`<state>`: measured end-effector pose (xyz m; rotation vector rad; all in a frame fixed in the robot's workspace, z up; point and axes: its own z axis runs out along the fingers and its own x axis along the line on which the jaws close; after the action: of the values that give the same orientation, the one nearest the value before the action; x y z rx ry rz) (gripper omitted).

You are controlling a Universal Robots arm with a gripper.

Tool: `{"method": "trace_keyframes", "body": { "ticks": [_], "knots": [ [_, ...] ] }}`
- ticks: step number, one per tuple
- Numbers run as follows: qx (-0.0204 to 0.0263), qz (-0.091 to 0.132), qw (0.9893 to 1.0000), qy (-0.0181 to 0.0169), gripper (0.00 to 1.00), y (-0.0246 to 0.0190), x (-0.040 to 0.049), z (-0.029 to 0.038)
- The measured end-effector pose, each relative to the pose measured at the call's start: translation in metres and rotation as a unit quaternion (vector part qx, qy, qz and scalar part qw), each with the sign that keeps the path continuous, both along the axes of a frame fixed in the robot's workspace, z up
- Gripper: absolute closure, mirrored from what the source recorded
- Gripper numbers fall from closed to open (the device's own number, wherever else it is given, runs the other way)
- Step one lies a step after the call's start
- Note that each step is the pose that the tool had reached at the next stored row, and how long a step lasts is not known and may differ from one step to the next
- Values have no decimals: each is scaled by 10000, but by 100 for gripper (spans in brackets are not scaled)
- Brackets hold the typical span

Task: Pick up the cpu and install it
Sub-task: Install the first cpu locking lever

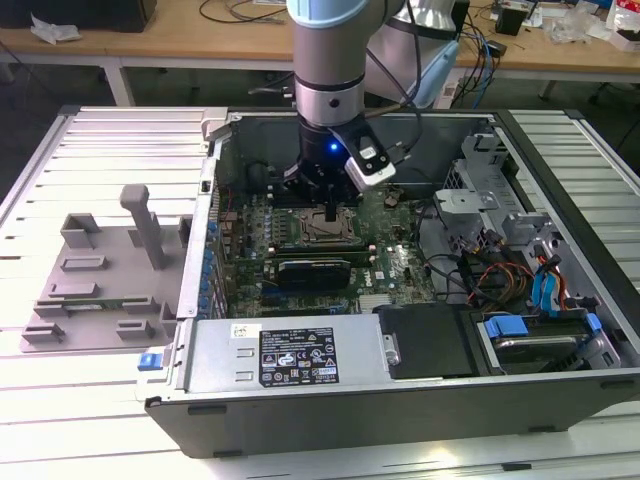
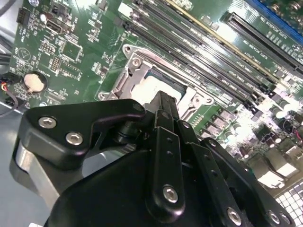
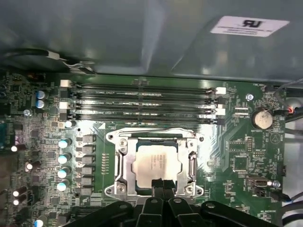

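The chip (image 3: pixel 155 166) is seen lying flat inside the socket frame (image 3: pixel 154 161) on the green board (image 3: pixel 227 142), beside the memory slots (image 3: pixel 142 101); the gripper (image 3: pixel 161 183) is held directly above the frame's edge, its fingers (image 2: pixel 163 111) pressed together, nothing pinched; the frame is seen inside the open computer case (image 1: pixel 300 410).

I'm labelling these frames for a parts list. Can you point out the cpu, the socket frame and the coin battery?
cpu (image 3: pixel 154 162): first wrist view, on its pale metal top.
socket frame (image 3: pixel 121 166): first wrist view, on its side rail.
coin battery (image 3: pixel 261 118): first wrist view, on its round face.
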<state>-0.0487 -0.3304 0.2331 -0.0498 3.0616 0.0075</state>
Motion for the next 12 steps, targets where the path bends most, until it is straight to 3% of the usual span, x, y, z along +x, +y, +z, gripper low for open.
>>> {"method": "trace_keyframes", "body": {
  "ticks": [4, 12],
  "knots": [
    [0, -1, 10000, 6, 89, -21, 6, 41],
    [-10, -16, 10000, 11, 89, -30, 6, 42]
  ]
}}
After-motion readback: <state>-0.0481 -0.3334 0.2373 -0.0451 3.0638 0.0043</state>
